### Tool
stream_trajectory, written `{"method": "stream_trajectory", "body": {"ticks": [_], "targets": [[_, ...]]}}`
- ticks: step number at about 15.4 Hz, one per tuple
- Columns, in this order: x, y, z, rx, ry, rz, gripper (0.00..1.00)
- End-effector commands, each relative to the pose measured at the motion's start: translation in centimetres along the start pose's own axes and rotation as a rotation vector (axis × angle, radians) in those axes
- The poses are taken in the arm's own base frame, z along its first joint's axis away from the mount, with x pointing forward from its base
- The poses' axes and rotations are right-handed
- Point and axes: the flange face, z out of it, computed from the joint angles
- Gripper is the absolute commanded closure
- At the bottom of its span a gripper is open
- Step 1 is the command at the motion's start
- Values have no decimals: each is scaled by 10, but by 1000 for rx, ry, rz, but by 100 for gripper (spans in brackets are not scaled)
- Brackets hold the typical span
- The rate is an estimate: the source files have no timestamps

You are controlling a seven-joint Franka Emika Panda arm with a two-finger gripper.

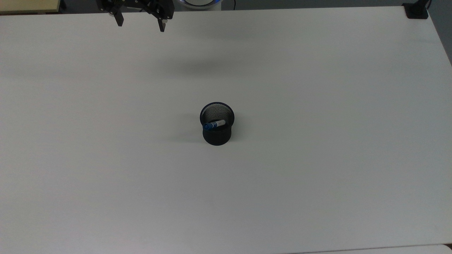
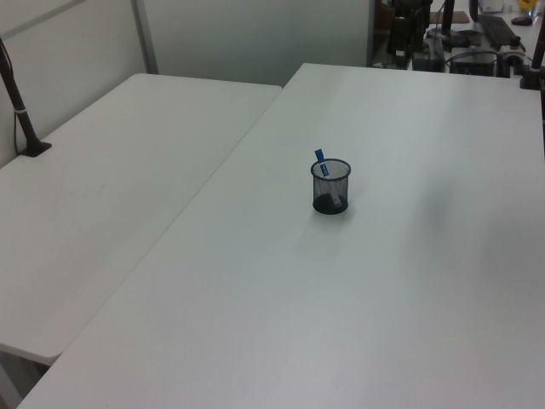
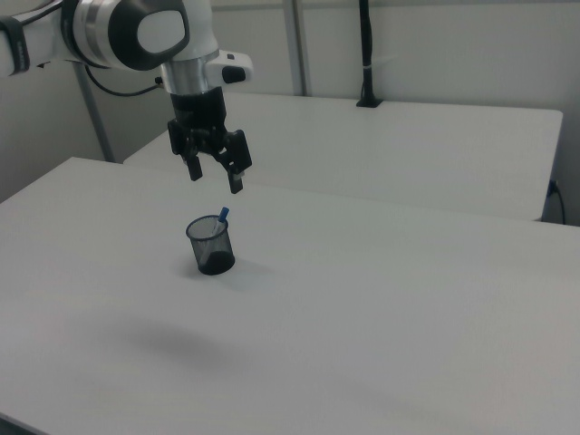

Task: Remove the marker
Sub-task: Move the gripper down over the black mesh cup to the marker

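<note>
**Claw raised and spread, marker not yet reached**

The claw (image 1: 140,24) is seen with its two fingers held apart and nothing between them. It is carried high above the bench (image 1: 317,176), well apart from the mesh cup (image 1: 217,134), which is taken here as the landmark. In the top view the claw lies far up and towards the top view's left of the cup; in the right view the claw (image 3: 216,177) hangs above the cup (image 3: 211,246) and a little behind it, fingers pointing down.

The step in hand is judged to be the approach: no contact with the marker (image 1: 214,124) has been made, and the task is judged to be at its start. For the next move, the claw would have to be brought over the cup's mouth, lined up with the exposed blue cap, and lowered so that the fingers pass on either side of the barrel without striking the rim. A straight lift would then be needed, since a sideways pull could tip the light cup.

The cup stands upright near the middle of the bench. One thing is held in it: the marker, leaning inside with its blue cap uppermost, resting against the rim. In the left view the cap of the marker (image 2: 320,159) is seen projecting just above the rim of the cup (image 2: 330,192). A dark patch is visible at the cup's bottom, and whether it is the base or something else cannot be told.
</note>
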Motion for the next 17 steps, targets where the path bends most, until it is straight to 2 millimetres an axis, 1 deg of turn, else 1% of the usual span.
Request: {"method": "stream_trajectory", "body": {"ticks": [1, 2, 5, 9, 10, 11, 13, 14, 17], "targets": [[-3, -2, 1, 13, 0, -2, 0], [-2, -2, 1, 13, 1, -2, 0], [6, -4, 12, 20, -12, -2, 0], [18, -6, 15, 58, 44, 7, 0], [21, -7, 16, 64, 61, 7, 0], [29, -10, 25, 73, 70, 9, 0], [40, -16, 30, 120, 110, 19, 0], [45, -20, 29, 139, 140, 24, 0], [62, -53, 38, 156, 186, 15, 0]]}}
